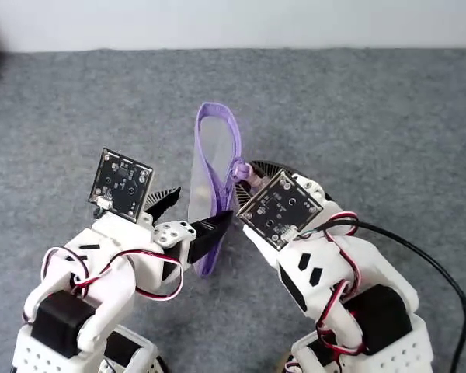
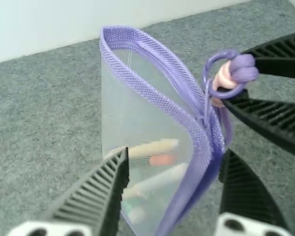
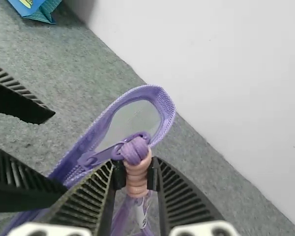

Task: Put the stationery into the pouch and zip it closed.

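A purple mesh pouch (image 1: 213, 167) hangs in the air above the grey mat between the two arms. Its top is partly unzipped toward the far end (image 2: 137, 113) (image 3: 132, 115). Stationery (image 2: 152, 152) shows through the mesh, lying inside near the bottom. My left gripper (image 1: 194, 221) (image 2: 172, 196) is open around the pouch's near end, one finger on each side. My right gripper (image 1: 245, 177) (image 3: 135, 182) is shut on the zipper pull (image 3: 135, 162), a purple cord with a pink bead (image 2: 233, 73), about halfway along the zip.
The grey mat (image 1: 373, 116) stretches out on all sides, with a white wall behind it. A blue object (image 3: 32, 7) lies by the wall far off. A black cable (image 1: 419, 256) trails from the right arm.
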### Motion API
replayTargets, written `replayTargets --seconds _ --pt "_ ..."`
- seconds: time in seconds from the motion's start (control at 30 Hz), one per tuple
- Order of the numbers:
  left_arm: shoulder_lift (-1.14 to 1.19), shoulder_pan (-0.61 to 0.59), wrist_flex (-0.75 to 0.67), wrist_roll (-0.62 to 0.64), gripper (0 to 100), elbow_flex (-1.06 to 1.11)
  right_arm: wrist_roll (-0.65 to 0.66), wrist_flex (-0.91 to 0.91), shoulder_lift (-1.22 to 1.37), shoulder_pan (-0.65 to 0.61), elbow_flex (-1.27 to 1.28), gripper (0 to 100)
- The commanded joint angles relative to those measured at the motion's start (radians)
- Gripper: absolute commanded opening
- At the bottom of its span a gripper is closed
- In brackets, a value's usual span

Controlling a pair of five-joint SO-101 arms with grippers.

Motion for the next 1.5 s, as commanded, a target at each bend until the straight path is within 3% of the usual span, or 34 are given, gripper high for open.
replayTargets --seconds 0.0,0.4,0.83,1.27,1.47 --pt "-0.006 -0.012 0.028 -0.020 28 -0.010 0.011 -0.019 -0.016 -0.005 -0.011 0.7" --pt "-0.008 -0.014 0.072 -0.140 15 -0.013 0.011 -0.024 -0.015 -0.004 -0.026 0.7" --pt "0.002 -0.014 -0.153 -0.137 15 0.019 0.011 -0.025 -0.008 -0.007 -0.026 0.7" --pt "-0.002 -0.014 -0.249 -0.133 15 0.147 0.011 -0.022 -0.012 -0.007 -0.026 0.7" --pt "-0.008 -0.014 -0.249 -0.123 3 0.139 0.011 -0.024 -0.013 -0.005 -0.026 0.7"
